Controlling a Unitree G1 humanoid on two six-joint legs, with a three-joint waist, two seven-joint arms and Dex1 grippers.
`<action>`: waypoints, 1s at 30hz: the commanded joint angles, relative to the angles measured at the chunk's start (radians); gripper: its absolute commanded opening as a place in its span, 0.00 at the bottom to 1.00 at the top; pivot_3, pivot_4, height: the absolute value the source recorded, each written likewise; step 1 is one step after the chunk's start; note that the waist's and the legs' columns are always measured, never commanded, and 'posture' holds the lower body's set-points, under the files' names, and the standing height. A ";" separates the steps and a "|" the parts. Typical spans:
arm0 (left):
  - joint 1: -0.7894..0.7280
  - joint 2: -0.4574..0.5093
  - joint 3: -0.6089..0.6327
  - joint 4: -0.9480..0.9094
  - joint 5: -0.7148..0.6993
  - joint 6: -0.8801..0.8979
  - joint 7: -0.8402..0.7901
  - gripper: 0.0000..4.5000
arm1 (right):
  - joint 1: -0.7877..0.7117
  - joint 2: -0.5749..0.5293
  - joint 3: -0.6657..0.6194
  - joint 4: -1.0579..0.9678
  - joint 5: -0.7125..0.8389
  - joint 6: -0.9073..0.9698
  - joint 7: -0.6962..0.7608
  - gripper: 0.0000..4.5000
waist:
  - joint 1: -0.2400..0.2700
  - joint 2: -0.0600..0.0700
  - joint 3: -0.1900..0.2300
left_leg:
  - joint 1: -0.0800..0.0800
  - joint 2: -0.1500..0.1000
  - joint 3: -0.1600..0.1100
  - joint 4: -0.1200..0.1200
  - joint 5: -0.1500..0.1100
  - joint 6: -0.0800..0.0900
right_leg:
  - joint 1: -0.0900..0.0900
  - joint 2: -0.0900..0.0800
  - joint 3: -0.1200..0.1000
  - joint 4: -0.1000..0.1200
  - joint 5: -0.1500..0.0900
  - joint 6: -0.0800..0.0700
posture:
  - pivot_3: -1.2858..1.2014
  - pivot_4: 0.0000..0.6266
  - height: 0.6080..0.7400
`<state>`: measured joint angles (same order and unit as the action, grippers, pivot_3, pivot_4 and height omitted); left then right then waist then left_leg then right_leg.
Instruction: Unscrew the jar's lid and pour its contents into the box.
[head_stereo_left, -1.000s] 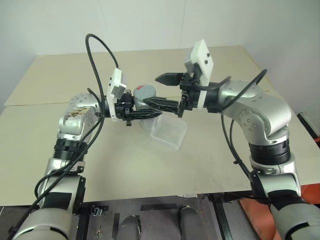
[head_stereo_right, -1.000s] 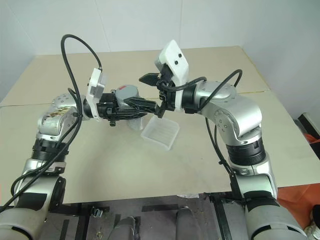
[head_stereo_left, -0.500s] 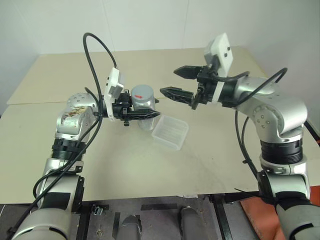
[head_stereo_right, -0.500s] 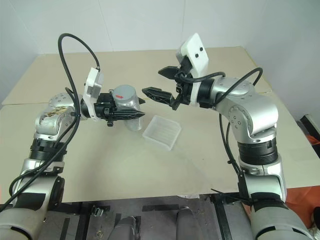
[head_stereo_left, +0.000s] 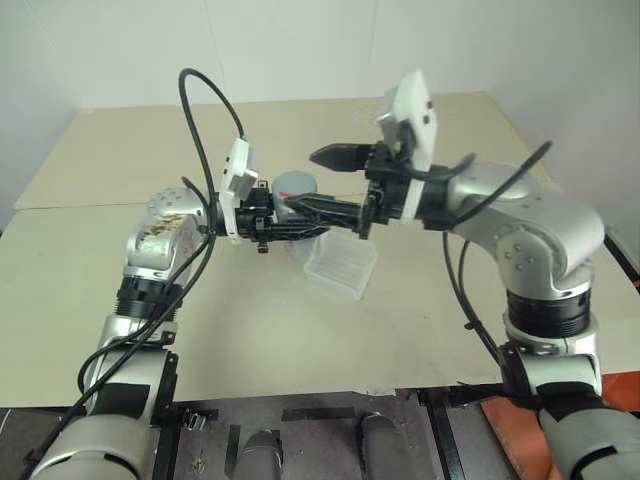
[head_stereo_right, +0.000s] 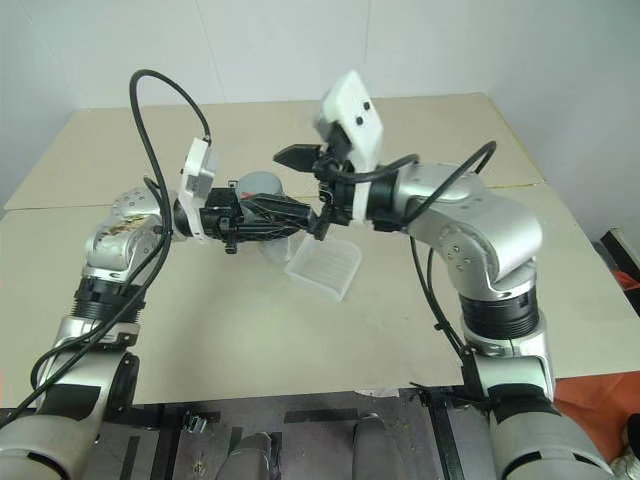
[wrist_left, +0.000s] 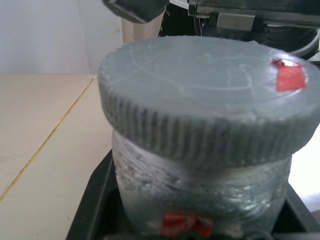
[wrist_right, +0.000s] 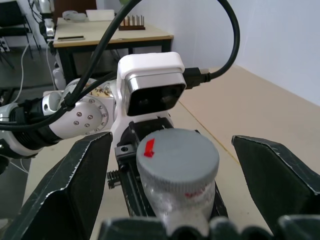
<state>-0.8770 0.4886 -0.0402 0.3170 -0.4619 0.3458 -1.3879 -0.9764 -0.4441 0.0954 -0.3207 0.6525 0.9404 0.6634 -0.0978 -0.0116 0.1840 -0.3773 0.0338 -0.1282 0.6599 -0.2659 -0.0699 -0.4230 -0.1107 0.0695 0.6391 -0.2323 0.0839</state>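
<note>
Right wrist view: jar (wrist_right: 177, 197) upright, clamped low on body by left gripper (head_stereo_left: 290, 222), held above tabletop (head_stereo_left: 250, 330) just beside box (head_stereo_left: 340, 266). Lid (wrist_right: 178, 156) on, facing up. Right gripper (head_stereo_left: 338, 184) spread wide, grasping nothing; fingers (wrist_right: 75, 192) straddle lid, one each side, not touching. Judgement: jar axis vertical, so next comes closing on lid rim, then twisting.

Grey ribbed lid (wrist_left: 210, 100) seated on clear jar (wrist_left: 200, 195); red mark on lid top, red label low on jar. Beige table (wrist_left: 45, 150) beneath.
</note>
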 joint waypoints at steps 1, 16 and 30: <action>-0.030 0.003 0.005 -0.014 0.003 -0.019 -0.006 0.43 | -0.030 0.010 0.008 -0.013 -0.008 0.008 -0.016 1.00 | 0.000 0.000 0.000 | 0.000 0.000 0.000 0.000 0.000 0.000 | 0.000 0.000 0.000 0.000 0.000 0.000 | 0.52 0.24 1.00; -0.008 0.013 0.013 -0.047 -0.003 -0.009 -0.002 0.43 | -0.055 0.039 0.051 0.031 -0.053 0.006 -0.007 1.00 | -0.001 0.000 0.000 | 0.000 0.000 0.000 0.000 0.000 0.000 | 0.000 0.000 0.000 0.000 0.000 0.000 | 0.52 0.24 1.00; 0.000 0.018 0.005 -0.047 0.001 -0.004 -0.010 0.43 | -0.081 0.038 -0.007 0.055 -0.023 0.029 -0.014 0.61 | 0.000 0.000 0.000 | 0.000 0.000 0.000 0.000 0.000 0.000 | 0.000 0.000 0.000 0.000 0.000 0.000 | 0.52 0.24 1.00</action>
<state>-0.8788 0.4949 -0.0396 0.2954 -0.4557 0.3467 -1.3883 -1.0169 -0.4037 0.1442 -0.2464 0.6141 0.9689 0.6537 -0.0981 -0.0116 0.1840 -0.3771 0.0338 -0.1283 0.6599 -0.2659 -0.0698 -0.4230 -0.1106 0.0695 0.6393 -0.2323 0.0839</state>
